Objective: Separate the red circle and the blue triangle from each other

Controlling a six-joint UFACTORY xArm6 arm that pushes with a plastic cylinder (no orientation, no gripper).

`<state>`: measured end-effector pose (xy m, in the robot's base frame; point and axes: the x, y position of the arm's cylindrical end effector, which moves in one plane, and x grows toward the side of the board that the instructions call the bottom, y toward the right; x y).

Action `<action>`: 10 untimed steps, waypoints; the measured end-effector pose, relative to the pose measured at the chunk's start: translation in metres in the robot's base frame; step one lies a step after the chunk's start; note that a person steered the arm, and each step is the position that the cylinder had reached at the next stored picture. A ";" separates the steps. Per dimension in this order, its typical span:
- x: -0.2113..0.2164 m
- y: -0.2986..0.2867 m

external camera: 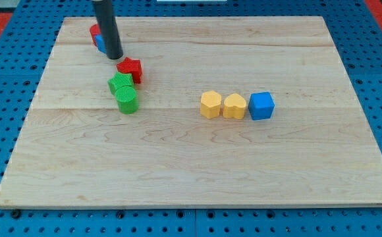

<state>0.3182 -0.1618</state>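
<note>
My rod comes down from the view's top left and my tip rests on the board. Just behind it, to the view's left, the red circle and the blue triangle sit touching each other, both partly hidden by the rod. The red one shows above the blue one. My tip is at the lower right edge of the blue triangle, close to it or touching it; I cannot tell which.
A red star-like block lies just below my tip. A green star-like block and a green cylinder touch below it. A yellow hexagon, a yellow heart and a blue cube form a row at the centre right of the wooden board.
</note>
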 end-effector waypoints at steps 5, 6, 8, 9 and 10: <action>-0.061 0.115; -0.062 0.200; -0.093 0.126; -0.099 0.111; -0.108 0.063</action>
<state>0.2104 -0.0984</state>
